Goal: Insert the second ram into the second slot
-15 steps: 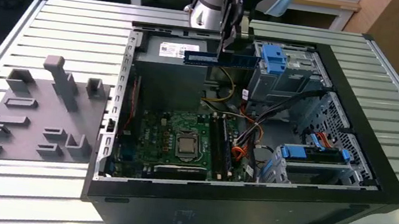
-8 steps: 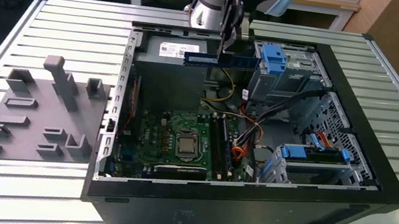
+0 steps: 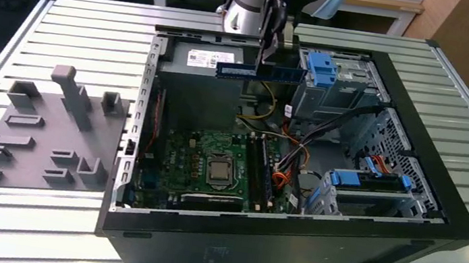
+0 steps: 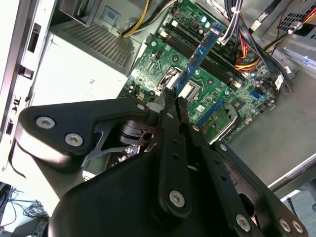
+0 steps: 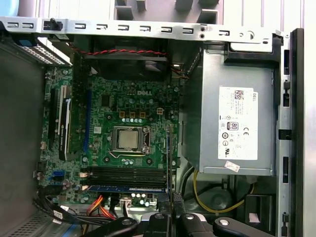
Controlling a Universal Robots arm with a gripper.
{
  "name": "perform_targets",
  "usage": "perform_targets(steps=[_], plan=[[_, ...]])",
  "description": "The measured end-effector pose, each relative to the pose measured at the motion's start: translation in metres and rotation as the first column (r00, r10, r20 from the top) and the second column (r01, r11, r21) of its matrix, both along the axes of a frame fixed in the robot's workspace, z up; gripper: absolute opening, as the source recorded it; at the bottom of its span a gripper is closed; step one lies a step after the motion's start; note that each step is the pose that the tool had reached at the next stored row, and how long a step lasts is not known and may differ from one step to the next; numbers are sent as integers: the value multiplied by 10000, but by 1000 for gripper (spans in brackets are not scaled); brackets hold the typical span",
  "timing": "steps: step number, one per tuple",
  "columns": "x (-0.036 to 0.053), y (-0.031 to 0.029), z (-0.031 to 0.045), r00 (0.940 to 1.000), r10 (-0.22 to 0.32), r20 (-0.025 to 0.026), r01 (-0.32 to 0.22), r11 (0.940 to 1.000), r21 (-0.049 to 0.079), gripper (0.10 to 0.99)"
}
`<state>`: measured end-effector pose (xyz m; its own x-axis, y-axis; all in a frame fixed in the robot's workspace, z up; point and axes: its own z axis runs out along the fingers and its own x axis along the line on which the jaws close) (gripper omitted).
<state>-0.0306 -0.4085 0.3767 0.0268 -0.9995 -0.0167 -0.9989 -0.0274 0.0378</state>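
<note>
My gripper (image 3: 265, 62) is shut on the second ram (image 3: 260, 72), a thin blue stick held level above the open computer case, over the power supply's edge. The second wrist view has the fingers (image 4: 170, 101) clamped near the middle of the stick (image 4: 197, 57), which points out over the green motherboard (image 4: 222, 94). From the first wrist view the stick (image 5: 168, 158) appears edge-on, crosswise to the long black memory slots (image 5: 128, 172) below. Another blue stick (image 5: 128, 188) sits seated in a slot beside them. I cannot tell which slot is the second.
The case (image 3: 292, 244) lies open on a slatted metal table (image 3: 85, 23). Inside are a grey power supply (image 5: 237, 123), the processor socket (image 5: 129, 139), orange and black cables (image 3: 300, 147) and blue drive-bay clips (image 3: 322, 68). A grey fixture plate with upright pegs (image 3: 43, 133) lies at the exterior view's left.
</note>
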Motion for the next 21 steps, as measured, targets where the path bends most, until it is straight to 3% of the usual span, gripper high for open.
perform_targets(steps=[21], plan=[[0,-43,0,10000,0,0,0,10000,-4,141]])
